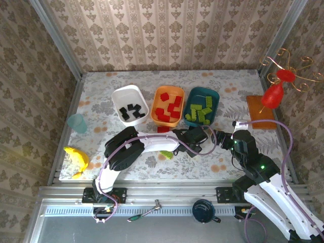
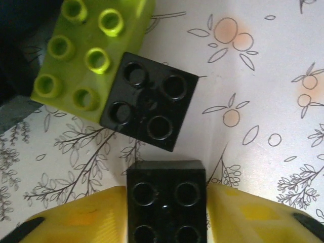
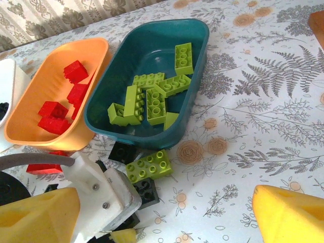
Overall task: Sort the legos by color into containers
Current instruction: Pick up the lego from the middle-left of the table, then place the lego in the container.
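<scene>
My left gripper [image 2: 166,212] is closing on a small black lego [image 2: 166,185], its yellow fingers [image 2: 81,217] at both sides. Just ahead on the table lie another black lego [image 2: 150,101] and a lime-green lego [image 2: 88,55], touching. From the right wrist the same green lego [image 3: 148,165] sits between two black ones [image 3: 123,151] [image 3: 148,191] in front of the teal tub [image 3: 200,66]. My right gripper [image 3: 162,223] hangs open beside them, holding nothing. The white tub [image 1: 120,96] holds black legos, the orange tub [image 1: 157,96] red, the teal tub [image 1: 216,98] green.
A red lego [image 1: 163,129] lies in front of the orange tub, and a green lego [image 1: 167,155] sits under the left arm. A pale-blue cup [image 1: 77,123] and a yellow object [image 1: 77,161] stand at the left, an orange mat [image 1: 260,111] at the right.
</scene>
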You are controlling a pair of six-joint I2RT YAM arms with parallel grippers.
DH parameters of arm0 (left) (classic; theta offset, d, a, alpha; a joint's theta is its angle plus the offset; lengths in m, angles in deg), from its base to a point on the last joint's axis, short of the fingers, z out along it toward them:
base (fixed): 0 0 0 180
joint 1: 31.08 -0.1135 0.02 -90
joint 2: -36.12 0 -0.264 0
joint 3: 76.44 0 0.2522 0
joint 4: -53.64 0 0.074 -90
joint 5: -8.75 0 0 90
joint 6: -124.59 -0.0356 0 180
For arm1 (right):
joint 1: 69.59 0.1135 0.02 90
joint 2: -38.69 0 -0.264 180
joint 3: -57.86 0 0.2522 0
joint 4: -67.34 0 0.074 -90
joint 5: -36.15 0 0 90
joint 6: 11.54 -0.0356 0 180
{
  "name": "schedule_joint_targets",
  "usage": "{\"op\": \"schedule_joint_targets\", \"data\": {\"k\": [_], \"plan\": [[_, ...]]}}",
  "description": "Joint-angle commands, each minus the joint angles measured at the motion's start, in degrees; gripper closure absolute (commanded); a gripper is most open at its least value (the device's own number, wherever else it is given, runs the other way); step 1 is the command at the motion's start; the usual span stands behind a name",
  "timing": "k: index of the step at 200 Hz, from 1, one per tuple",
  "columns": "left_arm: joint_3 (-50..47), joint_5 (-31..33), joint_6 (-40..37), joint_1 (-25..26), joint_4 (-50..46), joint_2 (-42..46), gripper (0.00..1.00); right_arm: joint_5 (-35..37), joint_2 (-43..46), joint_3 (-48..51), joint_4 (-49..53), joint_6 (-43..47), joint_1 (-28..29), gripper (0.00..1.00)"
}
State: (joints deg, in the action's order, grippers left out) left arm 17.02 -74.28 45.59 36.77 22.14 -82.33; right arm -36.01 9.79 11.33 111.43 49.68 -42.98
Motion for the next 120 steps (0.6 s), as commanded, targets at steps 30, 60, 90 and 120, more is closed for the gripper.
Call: {"op": "schedule_joint_targets", "data": {"k": [30,60,90,120], "plan": [[-7.04,-0.58,3.52,-0.08,2.54,6.15,0.67,1.93,0.39,-0.80,-1.04,-1.63,0.02,0.10],[-16.27,-2.42,7.80,-3.64,6.84,18.64,0.70,0.41,0.01,-0.21,-2.21,-1.94,0.02,0.10],[-24.52,-0.53,10.09,-9.46,7.10,33.11,0.71,-5.23,-2.85,1.37,-5.68,-1.27,0.02,0.09],[-30.33,2.79,10.33,-20.71,2.74,44.89,0.71,-12.52,-7.14,2.31,-10.15,-0.64,0.11,0.09]]}}
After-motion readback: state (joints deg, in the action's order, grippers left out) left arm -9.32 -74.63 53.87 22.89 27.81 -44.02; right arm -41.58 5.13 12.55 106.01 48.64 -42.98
